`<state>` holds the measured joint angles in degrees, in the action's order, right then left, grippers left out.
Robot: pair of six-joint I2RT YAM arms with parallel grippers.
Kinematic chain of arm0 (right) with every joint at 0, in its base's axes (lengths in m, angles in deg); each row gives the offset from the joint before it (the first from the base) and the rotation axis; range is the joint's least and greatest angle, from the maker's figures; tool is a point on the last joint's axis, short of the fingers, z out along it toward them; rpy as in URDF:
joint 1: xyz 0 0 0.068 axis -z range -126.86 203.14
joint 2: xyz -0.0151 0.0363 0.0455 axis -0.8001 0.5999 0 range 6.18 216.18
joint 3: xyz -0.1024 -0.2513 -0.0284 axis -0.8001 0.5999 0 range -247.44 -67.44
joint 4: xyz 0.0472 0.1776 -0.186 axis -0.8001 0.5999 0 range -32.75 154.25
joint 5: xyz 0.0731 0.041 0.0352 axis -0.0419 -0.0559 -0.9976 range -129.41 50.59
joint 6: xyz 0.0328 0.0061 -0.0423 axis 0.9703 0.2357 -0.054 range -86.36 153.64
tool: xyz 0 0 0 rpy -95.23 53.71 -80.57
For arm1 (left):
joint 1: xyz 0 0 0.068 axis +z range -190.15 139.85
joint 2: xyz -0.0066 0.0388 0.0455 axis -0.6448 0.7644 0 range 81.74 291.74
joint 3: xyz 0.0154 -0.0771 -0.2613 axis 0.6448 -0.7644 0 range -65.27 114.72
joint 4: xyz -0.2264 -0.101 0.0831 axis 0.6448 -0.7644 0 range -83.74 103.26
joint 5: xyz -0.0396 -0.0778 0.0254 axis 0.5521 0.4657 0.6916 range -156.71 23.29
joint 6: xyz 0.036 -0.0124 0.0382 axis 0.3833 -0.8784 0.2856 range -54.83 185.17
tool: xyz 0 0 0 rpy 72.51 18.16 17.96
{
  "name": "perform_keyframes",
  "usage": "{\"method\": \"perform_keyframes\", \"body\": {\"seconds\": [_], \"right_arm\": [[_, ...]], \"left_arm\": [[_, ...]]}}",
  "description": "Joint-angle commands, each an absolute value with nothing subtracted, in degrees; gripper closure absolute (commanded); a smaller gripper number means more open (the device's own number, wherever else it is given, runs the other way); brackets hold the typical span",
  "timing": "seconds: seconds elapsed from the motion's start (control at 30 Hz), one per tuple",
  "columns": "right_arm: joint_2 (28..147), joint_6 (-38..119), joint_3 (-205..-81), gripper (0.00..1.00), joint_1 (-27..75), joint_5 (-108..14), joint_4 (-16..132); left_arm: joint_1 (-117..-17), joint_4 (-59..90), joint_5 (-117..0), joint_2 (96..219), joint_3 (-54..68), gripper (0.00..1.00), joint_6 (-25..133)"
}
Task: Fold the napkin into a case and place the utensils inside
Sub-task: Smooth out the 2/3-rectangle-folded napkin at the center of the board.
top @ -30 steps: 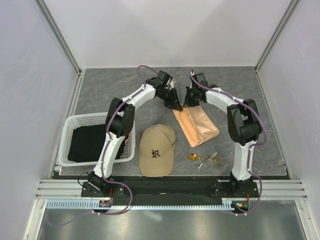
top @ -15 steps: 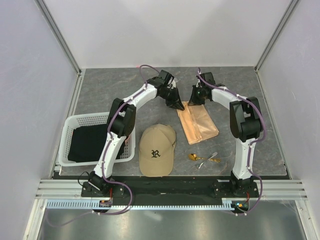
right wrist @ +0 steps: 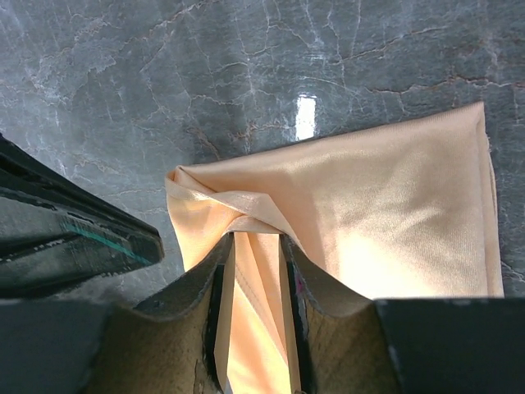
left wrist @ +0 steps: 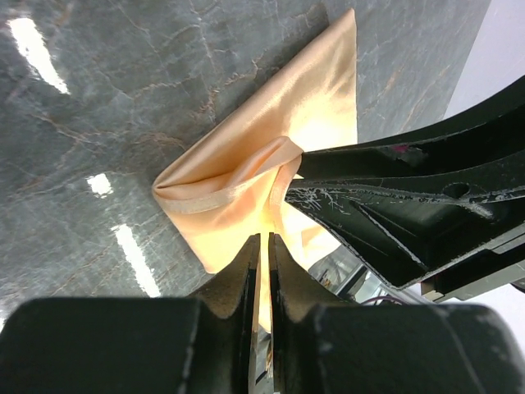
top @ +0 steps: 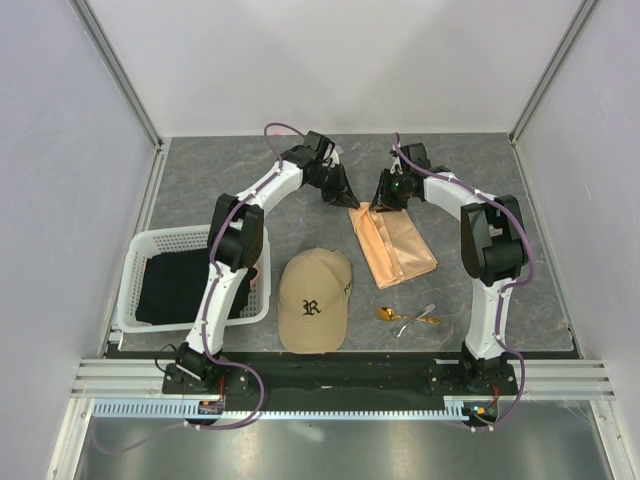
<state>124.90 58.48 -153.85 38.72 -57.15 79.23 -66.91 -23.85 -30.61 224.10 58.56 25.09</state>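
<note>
Just above the middle of the overhead frame, the napkin (top: 393, 250) lies folded into a long peach strip on the grey table (top: 220, 180), slanting from its upper left corner down towards the right. Both arms reach to that upper corner from either side. The left gripper (top: 343, 195) comes in from the left, and in its wrist view the fingers (left wrist: 238, 279) are drawn nearly together with no cloth pinched in the slit between them; a loose lip of the top layer curls up from the folded corner towards them. The right gripper (top: 384, 198) sits just across from it, and in its own view the fingers (right wrist: 205, 279) stand parted either side of a crease in the napkin, with cloth filling the gap but not squeezed. The rest of the napkin stays flat on the table. Below it, towards the lower right, the utensils (top: 408, 318) lie in a small cluster, a gold spoon among silvery pieces, apart from the napkin. A tan cap (top: 313, 298) sits just left of them, at lower centre. At the left of the frame a white basket (top: 135, 260) holds a black cloth (top: 180, 285).
</note>
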Motion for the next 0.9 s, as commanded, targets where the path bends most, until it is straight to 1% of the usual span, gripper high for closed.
{"method": "perform_keyframes", "body": {"seconds": [0.0, 0.17, 0.37, 0.43, 0.47, 0.53, 0.63, 0.73, 0.83, 0.87], "right_arm": [[120.88, 59.12, -153.31, 0.64, 38.72, -58.92, 78.52], [117.81, 60.18, -148.48, 0.67, 38.72, -59.27, 75.80], [118.42, 60.00, -147.16, 0.70, 38.37, -60.86, 74.48], [118.86, 59.92, -146.45, 0.69, 38.28, -61.21, 73.52], [119.29, 59.74, -146.54, 0.66, 38.28, -61.12, 73.34], [121.04, 58.95, -147.59, 0.63, 38.19, -61.38, 73.33], [122.81, 58.33, -149.78, 0.62, 38.20, -61.39, 72.98], [124.39, 58.25, -151.37, 0.65, 38.19, -60.86, 73.07], [125.80, 58.33, -152.60, 0.71, 38.19, -61.03, 73.07], [126.06, 58.07, -152.78, 0.74, 38.19, -60.77, 73.16]], "left_arm": [[-67.48, -22.51, -29.80, 223.94, 60.50, 0.87, 23.77], [-67.66, -22.51, -29.53, 224.73, 60.41, 0.87, 23.95], [-68.01, -22.60, -29.18, 225.35, 60.32, 0.87, 23.95], [-68.10, -22.51, -29.18, 225.26, 60.32, 0.87, 23.95], [-68.19, -22.51, -29.18, 225.35, 60.23, 0.87, 23.95], [-68.28, -22.51, -29.18, 225.18, 60.23, 0.88, 23.95], [-68.36, -22.51, -29.18, 224.82, 59.97, 0.88, 24.04], [-68.54, -22.51, -29.27, 224.56, 59.44, 0.88, 24.12], [-68.63, -22.51, -29.36, 224.12, 59.27, 0.88, 24.21], [-68.71, -22.51, -29.36, 224.03, 59.27, 0.88, 24.30]]}}
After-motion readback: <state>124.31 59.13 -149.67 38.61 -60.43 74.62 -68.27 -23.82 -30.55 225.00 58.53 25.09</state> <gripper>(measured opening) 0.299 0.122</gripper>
